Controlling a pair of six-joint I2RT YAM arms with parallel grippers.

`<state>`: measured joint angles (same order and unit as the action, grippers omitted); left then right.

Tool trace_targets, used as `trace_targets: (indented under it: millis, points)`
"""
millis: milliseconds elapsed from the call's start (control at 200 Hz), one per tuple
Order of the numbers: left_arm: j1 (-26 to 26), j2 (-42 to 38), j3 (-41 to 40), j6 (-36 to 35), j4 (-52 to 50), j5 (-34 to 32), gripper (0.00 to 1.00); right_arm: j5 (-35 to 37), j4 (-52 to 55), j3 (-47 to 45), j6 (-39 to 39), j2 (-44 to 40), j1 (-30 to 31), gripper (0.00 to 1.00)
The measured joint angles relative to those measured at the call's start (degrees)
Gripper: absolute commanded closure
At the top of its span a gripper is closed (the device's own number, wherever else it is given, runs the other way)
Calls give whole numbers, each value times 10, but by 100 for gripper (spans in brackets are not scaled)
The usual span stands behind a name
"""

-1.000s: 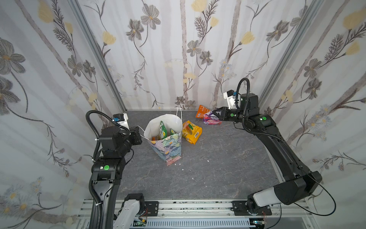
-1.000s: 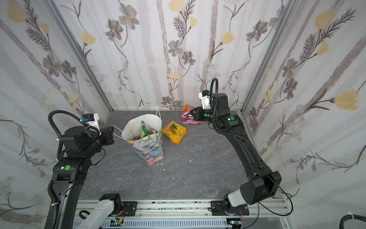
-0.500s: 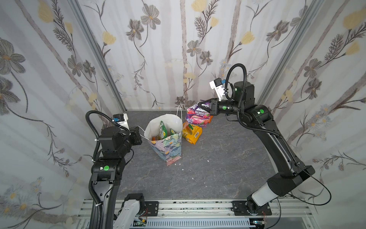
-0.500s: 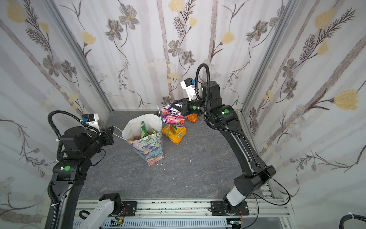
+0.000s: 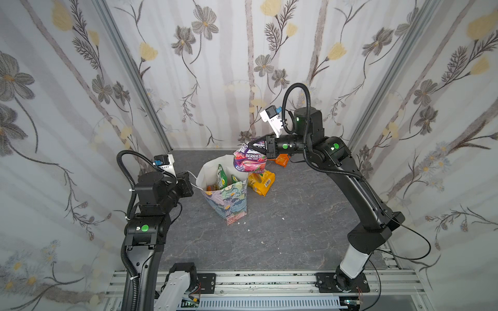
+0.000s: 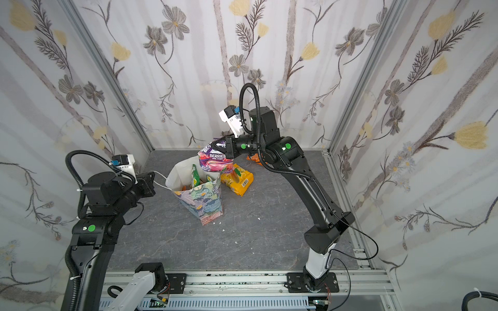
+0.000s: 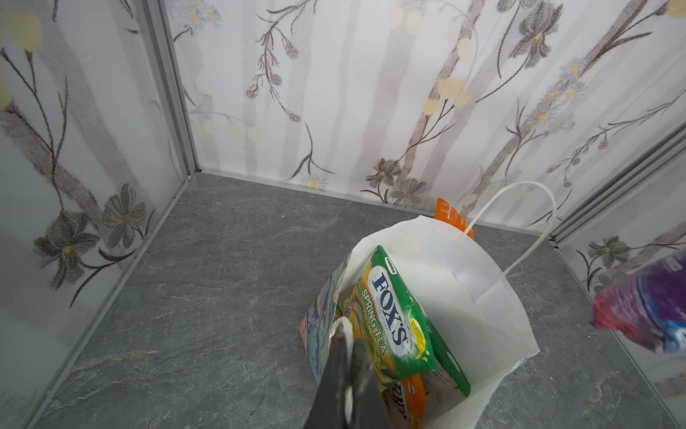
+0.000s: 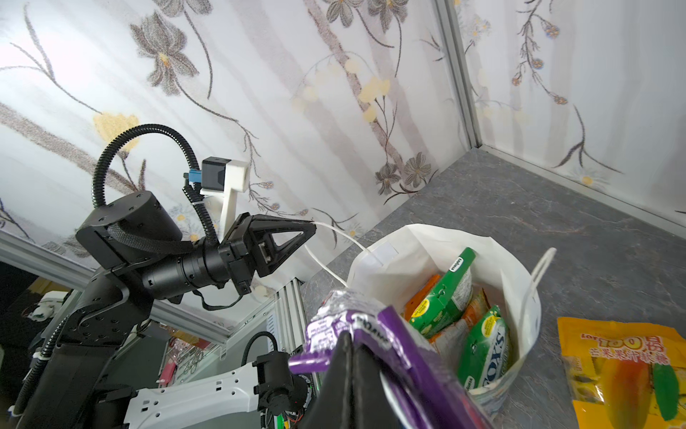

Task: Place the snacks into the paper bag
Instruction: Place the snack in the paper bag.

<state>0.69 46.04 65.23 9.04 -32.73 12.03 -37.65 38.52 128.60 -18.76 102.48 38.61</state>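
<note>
Jaws of the right tool [image 5: 253,146] are clenched on the top edge of a purple packet [image 5: 249,161], which hangs in the air at the rim of the paper bag [image 5: 229,204]. Both top views read "BERRIES" on it; the right wrist view shows only its crumpled top. That view shows the left tool [image 8: 313,224] pinching the bag's white cord handle [image 8: 334,232]. Only the left wrist view reads "FOX'S SPRING TEA" on a green packet [image 7: 393,315] inside. A yellow packet [image 5: 262,183] lies on the table [image 5: 296,215] beside the bag, an orange packet [image 5: 283,160] farther back.
</note>
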Motion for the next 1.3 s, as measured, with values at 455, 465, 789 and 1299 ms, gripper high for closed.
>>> trace_targets:
  millis: [455, 465, 789, 1299]
  points:
    - [0, 1, -1, 0, 3, 0, 100, 35, -65, 31, -8, 73, 66, 100]
    - [0, 1, -1, 0, 3, 0, 100, 36, -67, 31, -9, 75, 68, 100]
    - [0, 0, -3, 0, 4, 1, 100, 54, -87, 60, 3, 153, 77, 100]
    - [0, 2, -3, -3, 4, 1, 100, 36, -94, 92, 41, 210, 104, 100]
